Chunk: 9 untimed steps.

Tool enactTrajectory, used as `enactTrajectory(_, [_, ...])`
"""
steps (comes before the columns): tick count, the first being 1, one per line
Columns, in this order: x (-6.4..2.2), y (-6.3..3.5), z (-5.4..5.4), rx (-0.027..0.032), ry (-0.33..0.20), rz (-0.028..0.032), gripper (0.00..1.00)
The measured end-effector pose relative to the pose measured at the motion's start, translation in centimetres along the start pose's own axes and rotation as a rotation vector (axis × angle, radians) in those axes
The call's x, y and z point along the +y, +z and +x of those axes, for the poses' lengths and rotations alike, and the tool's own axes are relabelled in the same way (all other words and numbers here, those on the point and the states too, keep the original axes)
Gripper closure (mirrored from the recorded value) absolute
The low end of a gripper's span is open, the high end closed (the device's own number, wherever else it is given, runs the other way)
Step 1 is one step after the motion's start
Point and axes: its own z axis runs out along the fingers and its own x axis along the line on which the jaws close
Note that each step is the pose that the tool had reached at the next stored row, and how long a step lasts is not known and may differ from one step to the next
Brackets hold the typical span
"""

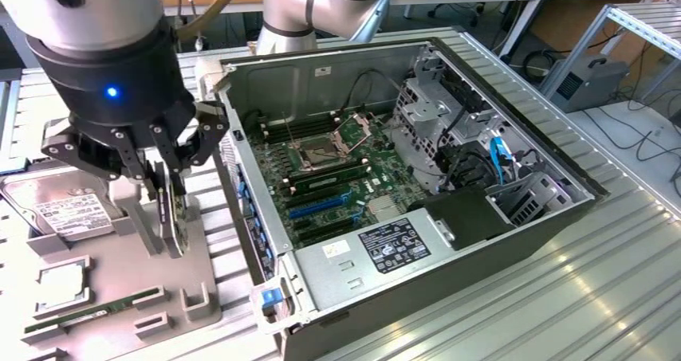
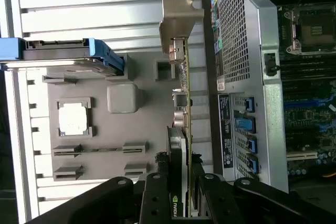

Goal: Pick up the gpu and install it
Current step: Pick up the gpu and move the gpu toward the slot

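a: starting at the exterior view's left, what sits on your worktop [image 1: 596, 297]?

b: you have a grey holder tray [image 1: 202, 297] there. a silver hard drive [image 1: 66, 213] with a white label rests at its left edge. a cpu [image 1: 59, 285] lies in a square pocket nearer the camera, and a narrow green ram stick [image 1: 91, 311] lies in a slot just beside it.

a: and the claw?

b: your claw [image 1: 165, 229] hangs straight down over the tray's right part, with a blue light lit on its black body. its fingers [image 1: 156, 209] stand on either side of the gpu [image 1: 188, 221] and press against its two faces, so the claw is closed on the card.

a: where exactly is the gpu?

b: it hangs upright from the claw above the tray, just beside the computer case [image 1: 447, 241] and outside it. from the wrist you see it edge-on, with its pale metal end bracket [image 2: 176, 19] at the end away from the claw. the card has lifted out of its slot.

a: and further right?

b: your case lies on its side with the panel off. the motherboard [image 1: 330, 170] faces up, its blue slots [image 1: 319, 206] bare. the labelled power supply [image 1: 383, 249] sits at the near corner.
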Motion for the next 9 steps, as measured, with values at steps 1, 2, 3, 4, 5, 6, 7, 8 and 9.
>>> enactTrajectory(1, [0.02, -0.45, 0.0, 0.0001, 0.0, 0.0001, 0.73])
enactTrajectory(2, [0.04, -0.82, 0.0, 0.0001, 0.0, 0.0001, 0.73])
enactTrajectory(3, [0.07, -1.38, -0.1, 0.0, 0.0, 0.0, 0.73])
enactTrajectory(4, [0.11, -1.98, -0.1, 0.0, 0.0, 0.0, 0.73])
enactTrajectory(5, [0.15, -2.75, -0.1, 0.0, 0.0, 0.0, 0.73])
enactTrajectory(6, [0.19, -3.37, -0.1, 0.0001, 0.0, 0.0001, 0.73])
enactTrajectory(7, [0.22, -4.06, -0.2, 0.0001, 0.0, 0.0001, 0.73])
enactTrajectory(8, [0.25, -4.54, -0.2, 0.0001, 0.0, 0.0, 0.73])
enactTrajectory(9, [0.26, -4.8, -0.2, 0.0, 0.0, 0.0001, 0.73])
